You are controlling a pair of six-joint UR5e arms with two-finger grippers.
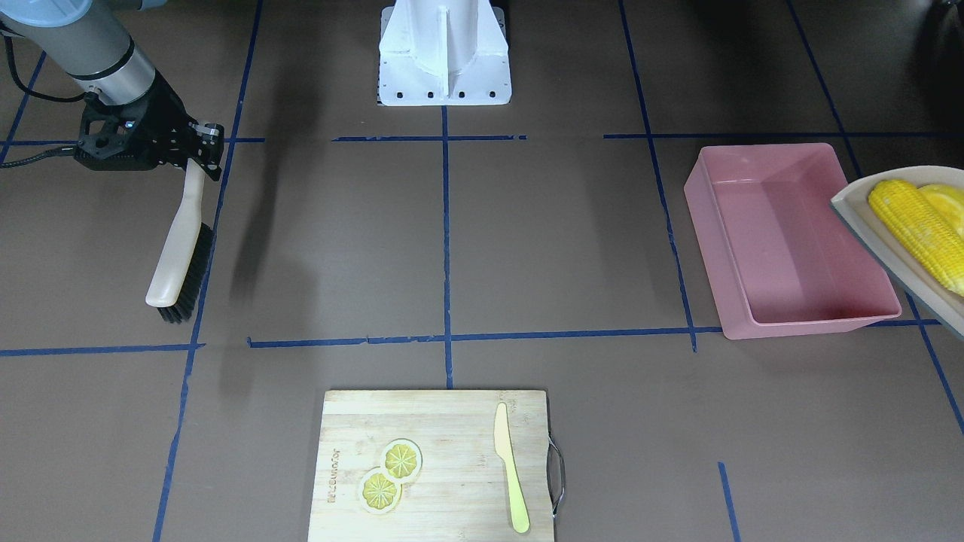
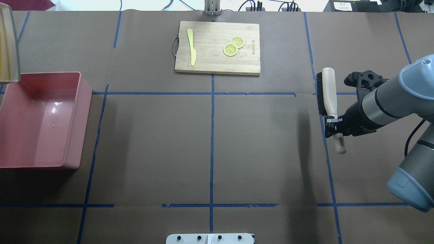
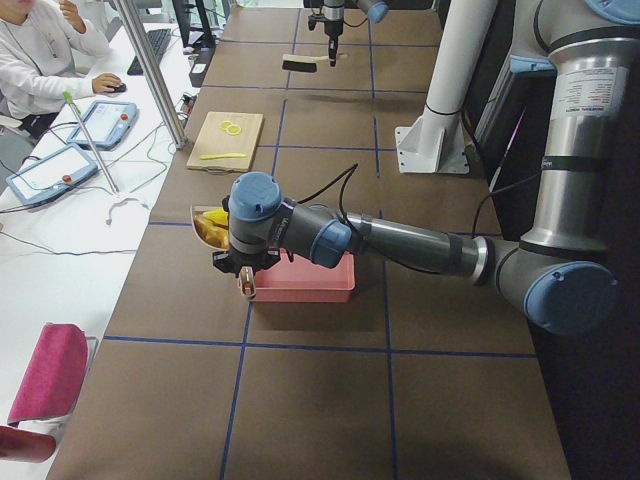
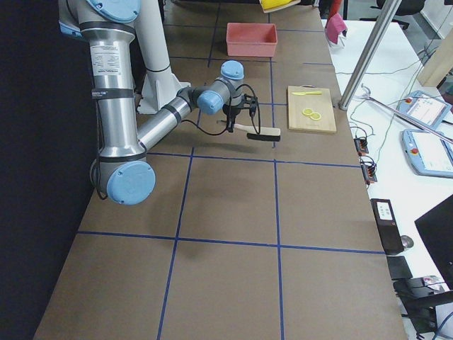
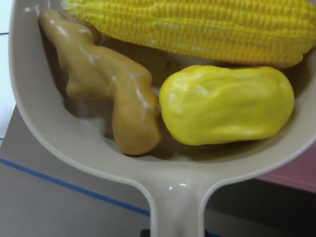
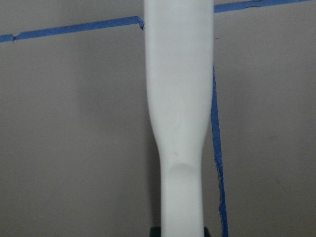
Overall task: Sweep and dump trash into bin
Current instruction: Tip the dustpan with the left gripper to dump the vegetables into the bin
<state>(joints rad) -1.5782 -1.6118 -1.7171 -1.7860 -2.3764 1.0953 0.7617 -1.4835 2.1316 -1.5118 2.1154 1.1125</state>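
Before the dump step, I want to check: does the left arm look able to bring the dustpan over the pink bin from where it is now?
Probably yes. The dustpan already hangs at the bin edge, and the bin looks empty and open.

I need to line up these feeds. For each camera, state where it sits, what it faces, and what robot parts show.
Front-facing: across the table, right gripper holding brush.
Overhead: above the table, looking down.
Exterior left: table end, near left arm over the bin.
Exterior right: opposite end, near right arm.
Left wrist: dustpan with corn cob.
Right wrist: only the brush handle.
Front and overhead share the cutting board.
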